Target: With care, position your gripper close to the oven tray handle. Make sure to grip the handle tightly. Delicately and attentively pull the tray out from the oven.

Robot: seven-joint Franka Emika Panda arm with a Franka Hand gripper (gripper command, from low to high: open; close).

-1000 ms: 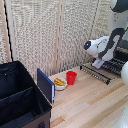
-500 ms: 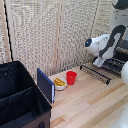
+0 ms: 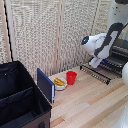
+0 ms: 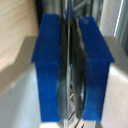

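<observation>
1. The oven tray handle [image 3: 95,73] runs along the front edge of the tray [image 3: 111,65], which juts from the oven [image 3: 120,52] at the exterior view's right, above the tabletop [image 3: 95,102].
2. The gripper [image 3: 93,63] sits at the handle. In the wrist view the blue fingers [image 4: 49,65] are closed on a thin bar [image 4: 67,60] with almost no gap, so I judge the handle gripped.
3. The pull should go straight outward and level, slowly, keeping the squeeze firm so the bar cannot slip or the rack jam.
4. The red cup [image 3: 71,77] and a bowl [image 3: 60,83] stand close together.
</observation>
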